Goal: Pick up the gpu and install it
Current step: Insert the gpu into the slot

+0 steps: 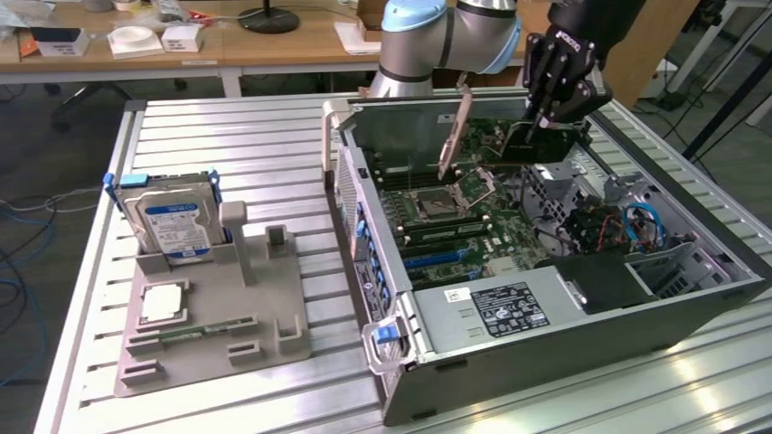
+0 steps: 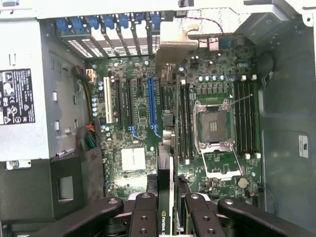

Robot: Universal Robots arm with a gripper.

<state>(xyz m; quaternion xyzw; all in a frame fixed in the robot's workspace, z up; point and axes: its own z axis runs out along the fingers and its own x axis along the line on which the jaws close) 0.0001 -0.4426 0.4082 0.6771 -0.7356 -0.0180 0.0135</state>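
Claw is pinching the gpu over the motherboard, roughly 1 o'clock from the CPU socket in the exterior view. I'd keep it level and square, no tilting.

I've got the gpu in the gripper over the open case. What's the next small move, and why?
Probably nudge the gpu sideways toward the power supply before lowering. The gripper holds it edge-down above the motherboard, but in the wrist view its edge appears to run beside the long blue slot, on the processor-socket side, not over it.
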